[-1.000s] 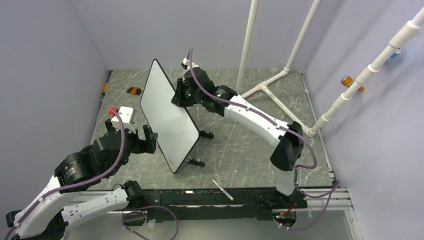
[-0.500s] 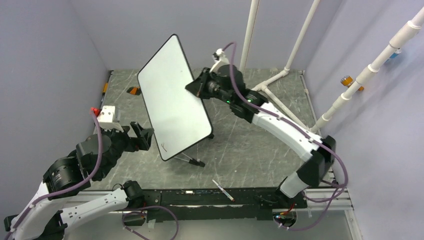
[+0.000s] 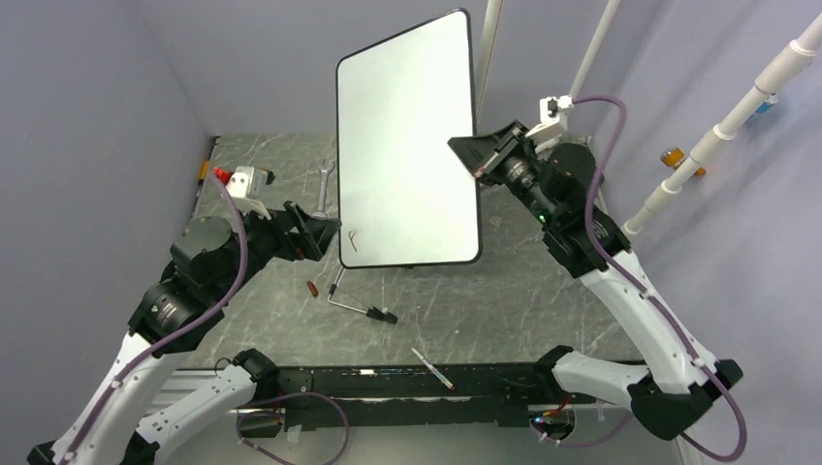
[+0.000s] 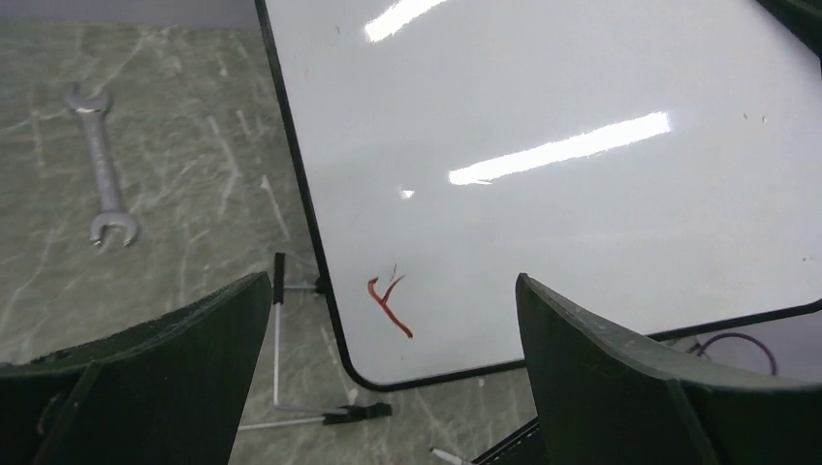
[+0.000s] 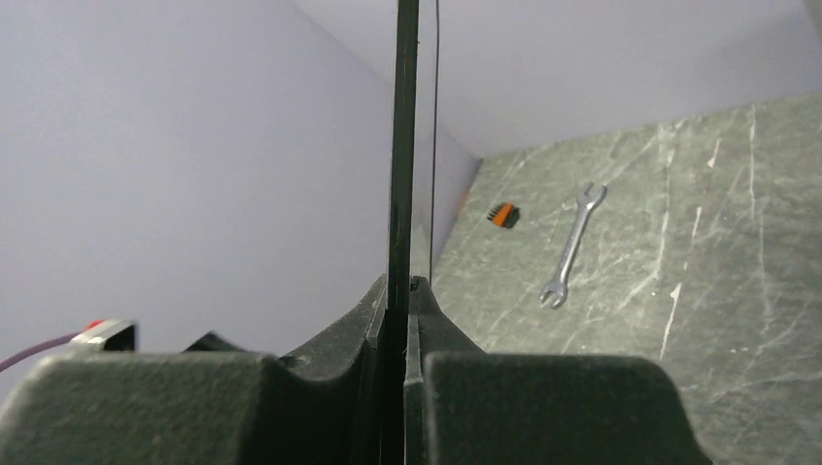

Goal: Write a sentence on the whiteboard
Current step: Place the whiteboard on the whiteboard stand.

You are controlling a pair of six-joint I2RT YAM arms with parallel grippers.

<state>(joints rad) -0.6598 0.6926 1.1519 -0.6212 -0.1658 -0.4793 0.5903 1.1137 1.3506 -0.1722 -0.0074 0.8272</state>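
The whiteboard (image 3: 407, 145) hangs in the air above the back of the table, its white face turned toward the top camera. My right gripper (image 3: 477, 155) is shut on its right edge; in the right wrist view the board's thin dark rim (image 5: 402, 116) runs up from between the closed jaws of that gripper (image 5: 400, 286). The only writing on the face is one reddish-brown mark (image 3: 355, 237) (image 4: 388, 305) near the lower left corner. My left gripper (image 3: 325, 231) (image 4: 393, 279) stands open just left of that corner, holding nothing, with the whiteboard (image 4: 543, 145) ahead of it.
A wire stand with black feet (image 3: 359, 305) lies on the table under the board. A wrench (image 3: 323, 187) (image 4: 102, 189) (image 5: 572, 242) lies at the back left. A marker pen (image 3: 431, 368) rests by the near edge. White pipes (image 3: 582, 68) rise at the back right.
My right arm has lifted the whiteboard off the table, up and to the right, turning its face forward. The stand stayed on the table. My left arm has moved up and toward the board.
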